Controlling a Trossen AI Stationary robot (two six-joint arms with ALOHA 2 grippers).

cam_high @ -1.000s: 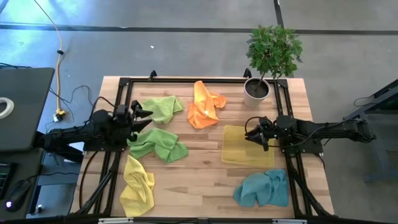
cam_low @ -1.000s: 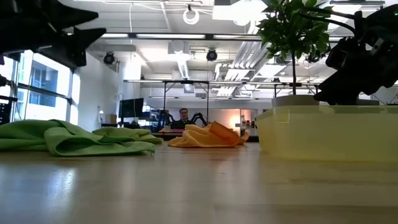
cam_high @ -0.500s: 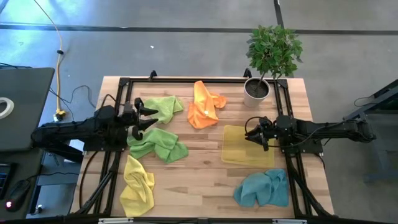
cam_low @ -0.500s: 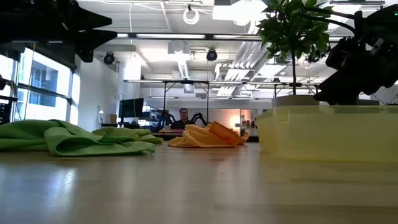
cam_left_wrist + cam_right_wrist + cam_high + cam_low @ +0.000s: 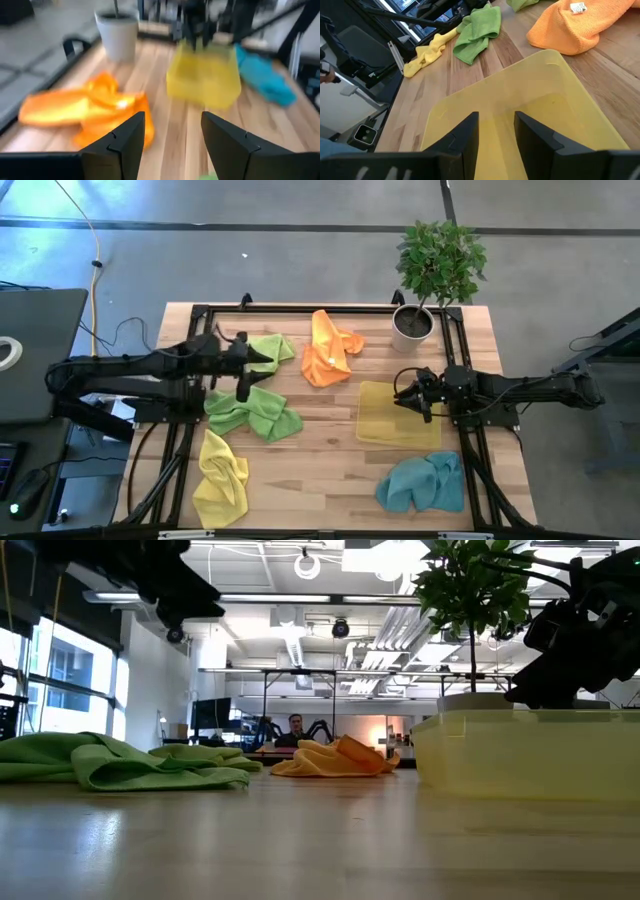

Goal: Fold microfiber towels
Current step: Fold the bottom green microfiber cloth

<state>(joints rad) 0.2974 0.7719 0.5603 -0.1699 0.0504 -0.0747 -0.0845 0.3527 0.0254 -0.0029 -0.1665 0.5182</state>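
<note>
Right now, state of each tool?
Left tool: open, holding nothing, above the lime green towel.
Right tool: part open, at the edge of the yellow bin; grip cannot be told.
</note>
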